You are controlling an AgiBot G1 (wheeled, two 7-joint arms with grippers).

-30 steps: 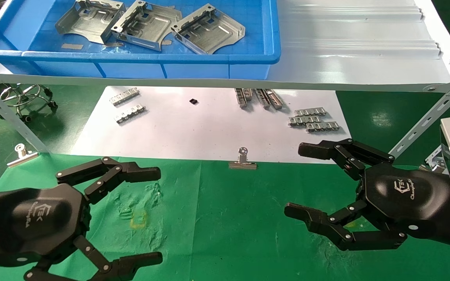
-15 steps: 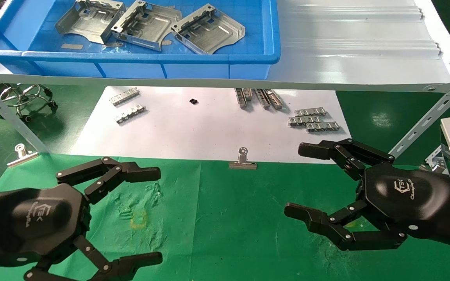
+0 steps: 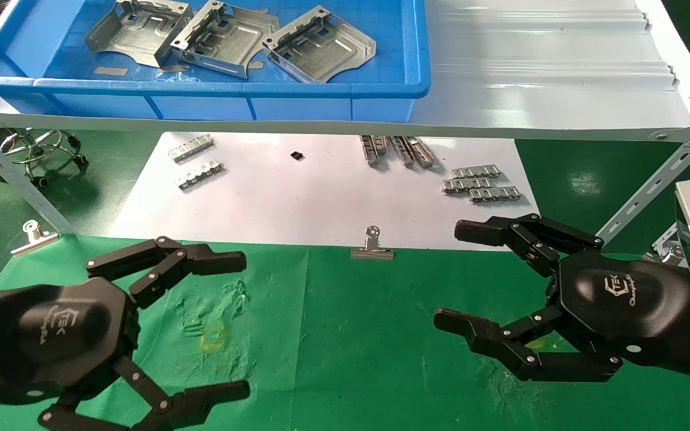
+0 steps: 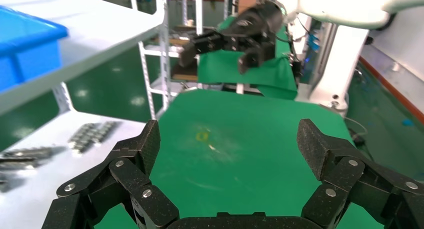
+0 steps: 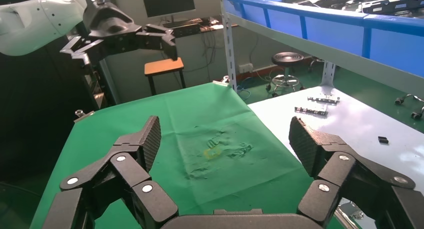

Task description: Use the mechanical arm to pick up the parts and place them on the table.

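Three silver stamped parts lie in the blue bin [image 3: 201, 90] on the white shelf: one on the left [image 3: 138, 30], one in the middle [image 3: 222, 37], one on the right [image 3: 320, 45]. My left gripper [image 3: 240, 326] is open and empty, low over the green table [image 3: 345, 335] at the front left, far below the bin. In the left wrist view its open fingers [image 4: 145, 144] frame bare green cloth. My right gripper [image 3: 459, 275] is open and empty over the table's front right; the right wrist view shows the cloth's yellow mark [image 5: 214, 153].
The white corrugated shelf [image 3: 548, 72] overhangs the back of the table on slanted struts. Under it lies a white paper sheet [image 3: 321, 191] with small toothed strips [image 3: 480, 184]. Binder clips sit at the sheet's front edge [image 3: 372, 245] and far left [image 3: 33, 236].
My left gripper has shifted slightly, its palm a little higher in the head view. The right gripper and the parts are where they were.
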